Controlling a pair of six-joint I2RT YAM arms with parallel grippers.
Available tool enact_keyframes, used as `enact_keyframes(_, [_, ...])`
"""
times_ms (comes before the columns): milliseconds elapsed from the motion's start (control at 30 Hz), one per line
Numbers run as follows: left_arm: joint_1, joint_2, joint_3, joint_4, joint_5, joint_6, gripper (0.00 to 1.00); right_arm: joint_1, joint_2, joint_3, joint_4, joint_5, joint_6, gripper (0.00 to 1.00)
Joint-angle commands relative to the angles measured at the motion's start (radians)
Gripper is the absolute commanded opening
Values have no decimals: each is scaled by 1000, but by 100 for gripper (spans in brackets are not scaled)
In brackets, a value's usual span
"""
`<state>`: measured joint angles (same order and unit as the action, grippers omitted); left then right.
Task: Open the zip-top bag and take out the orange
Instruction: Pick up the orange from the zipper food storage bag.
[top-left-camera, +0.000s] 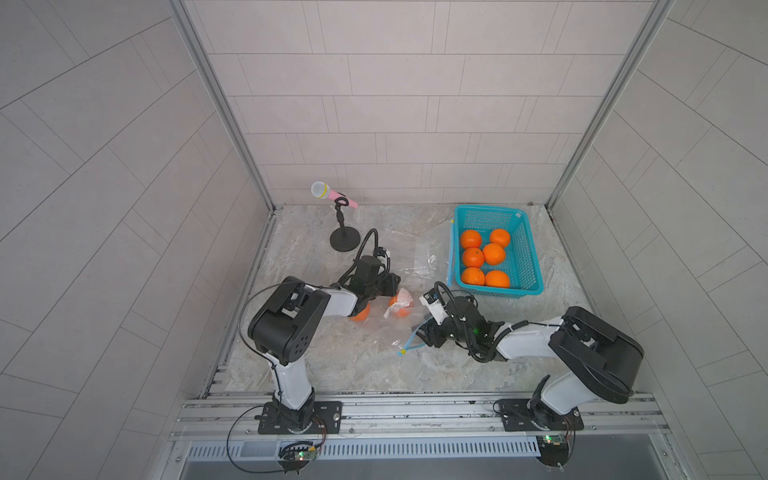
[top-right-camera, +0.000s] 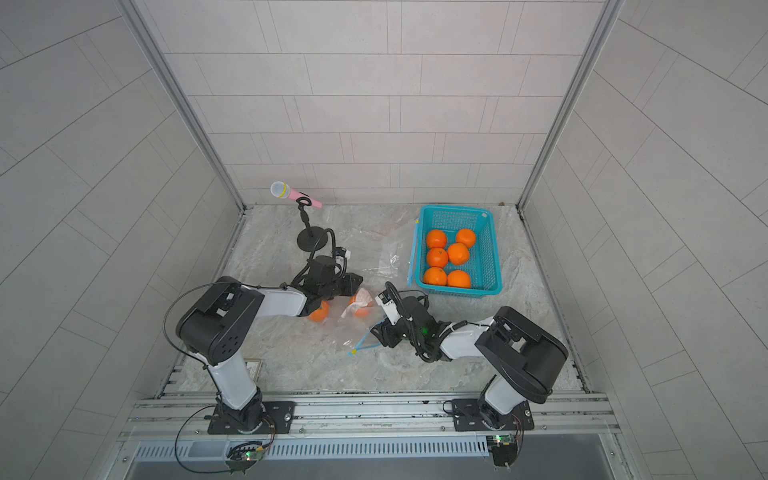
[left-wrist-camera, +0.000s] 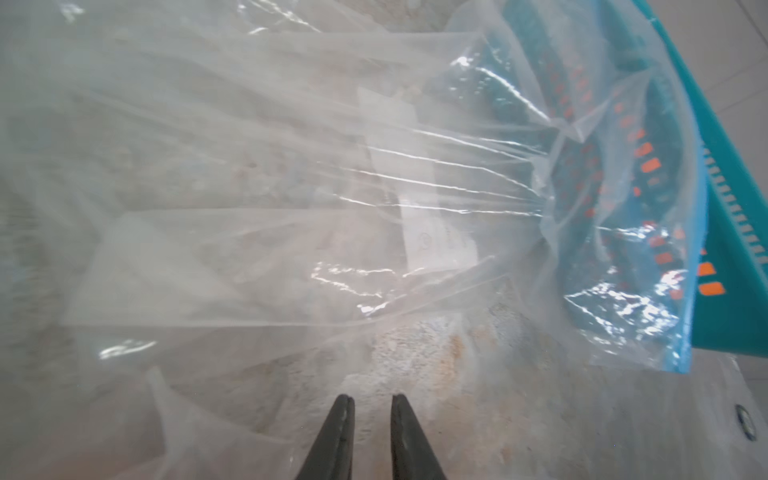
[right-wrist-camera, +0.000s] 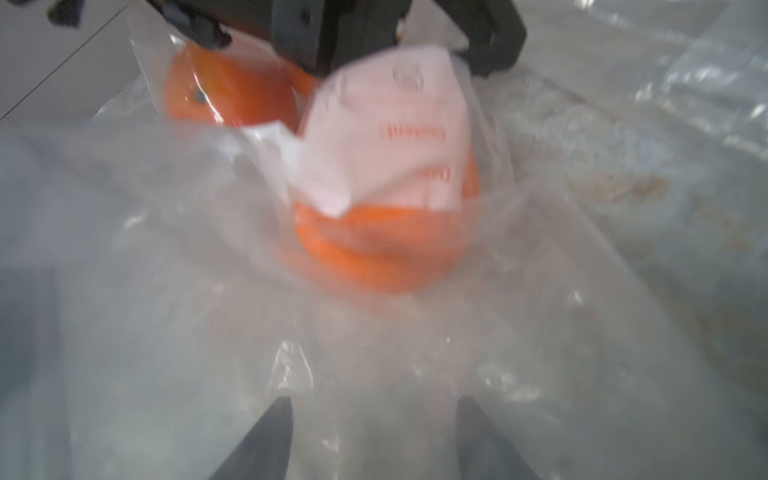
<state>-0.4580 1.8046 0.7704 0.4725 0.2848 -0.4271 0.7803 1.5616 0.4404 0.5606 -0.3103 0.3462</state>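
Clear zip-top bag (top-left-camera: 374, 328) lies mid-table, two oranges (right-wrist-camera: 382, 249) inside. Left gripper (left-wrist-camera: 372, 405) jaws narrowly parted over film; right gripper (right-wrist-camera: 374, 415) spread, probably gripping nothing. Basket (top-left-camera: 524, 249) at 1 o'clock.

Tight middle, open front.
Your front table (top-left-camera: 332, 370) strip lies bare; bags (top-left-camera: 376, 328), oranges (top-left-camera: 401, 307) and both arms crowd the centre, basket (top-left-camera: 494, 253) blocks far right, mic stand (top-left-camera: 344, 239) far left.

My right gripper (right-wrist-camera: 372, 436) has its two dark fingers (right-wrist-camera: 266, 440) spread apart over the clear, crinkly zip-top bag (right-wrist-camera: 174, 332). Inside it lies an orange (right-wrist-camera: 382, 253) under a white label (right-wrist-camera: 386, 137). Another orange (right-wrist-camera: 232, 89) sits behind it.
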Motion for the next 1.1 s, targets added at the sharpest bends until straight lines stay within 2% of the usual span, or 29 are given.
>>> enact_keyframes(0, [18, 15, -39, -185, -69, 22, 22, 13, 29, -23, -17, 2, 18, 63])
enact_keyframes(100, [-7, 0, -54, -161, -27, 21, 22, 16, 52, -70, 144, -1, 33, 65])
enact_keyframes(267, [-44, 21, -60, -171, -15, 15, 19, 26, 24, 0, 110, -24, -1, 69])
enact_keyframes(433, [-46, 6, -79, -170, -16, 4, 14, 28, 97, 94, 123, -1, -48, 69])
enact_keyframes(567, [-50, -12, -78, -187, -9, 7, 13, 28, 137, 143, 105, 42, -48, 86])
enact_keyframes(667, [-62, -21, -72, -198, -14, 11, 13, 28, 191, 179, 78, 72, -82, 90])
enact_keyframes(733, [-66, -25, -76, -189, -4, 1, 13, 15, 244, 242, 87, 36, -79, 91])
enact_keyframes(867, [-79, -24, -81, -138, 58, -30, 11, 10, 330, 320, 120, -46, -51, 91])
enact_keyframes(900, [-86, -22, -78, -144, 60, -31, 11, 11, 332, 327, 136, -62, -43, 89])
enact_keyframes(967, [-89, -24, -78, -143, 51, -38, 11, 16, 304, 341, 75, -69, -44, 78])
enact_keyframes(1000, [-89, -28, -77, -152, 34, -36, 11, 18, 278, 326, 46, -60, -46, 73])
enact_keyframes(1067, [-80, -38, -57, -220, -41, -12, 9, 19, 192, 230, 50, -37, -16, 70])
